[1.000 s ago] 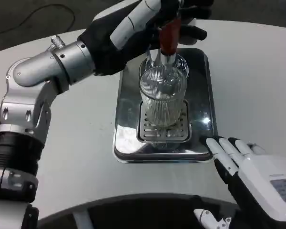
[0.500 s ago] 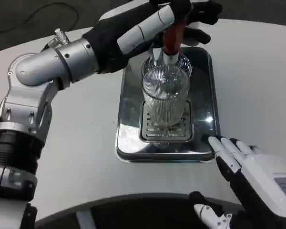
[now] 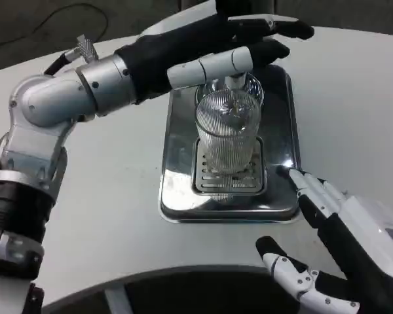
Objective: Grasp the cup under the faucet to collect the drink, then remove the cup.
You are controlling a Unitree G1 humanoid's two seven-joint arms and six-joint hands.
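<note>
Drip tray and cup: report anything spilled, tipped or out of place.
Nothing stands out. The ribbed cup stands upright on the grate of the steel drip tray, under the faucet. No puddle shows on the white table.

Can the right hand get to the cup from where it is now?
Probably yes. The right hand lies open at the tray's near right corner, and nothing stands between its fingers and the ribbed glass cup on the grate. The left hand is above, at the faucet.
</note>
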